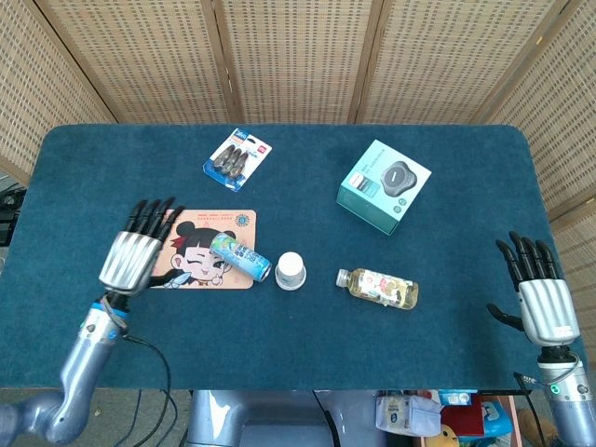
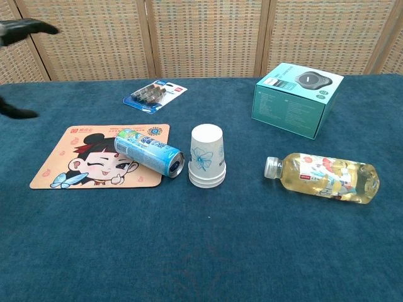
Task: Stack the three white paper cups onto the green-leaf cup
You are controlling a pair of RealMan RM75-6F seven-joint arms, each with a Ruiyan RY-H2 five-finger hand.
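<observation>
The white paper cups (image 1: 291, 270) (image 2: 207, 156) stand upside down as one nested stack at the table's middle, a blue flower print on the outermost; the green-leaf cup is hidden inside. My left hand (image 1: 136, 250) is open over the left end of the cartoon mat, fingers spread, well left of the stack and holding nothing. In the chest view only its dark fingertips (image 2: 25, 26) show at the top left corner. My right hand (image 1: 543, 298) hangs open at the table's right front edge, far from the cups.
A drink can (image 1: 240, 256) (image 2: 150, 151) lies on its side on the cartoon mat (image 2: 94, 156), touching distance left of the stack. A juice bottle (image 2: 324, 177) lies to the right. A teal box (image 2: 298, 97) and a clip pack (image 2: 154, 96) sit further back.
</observation>
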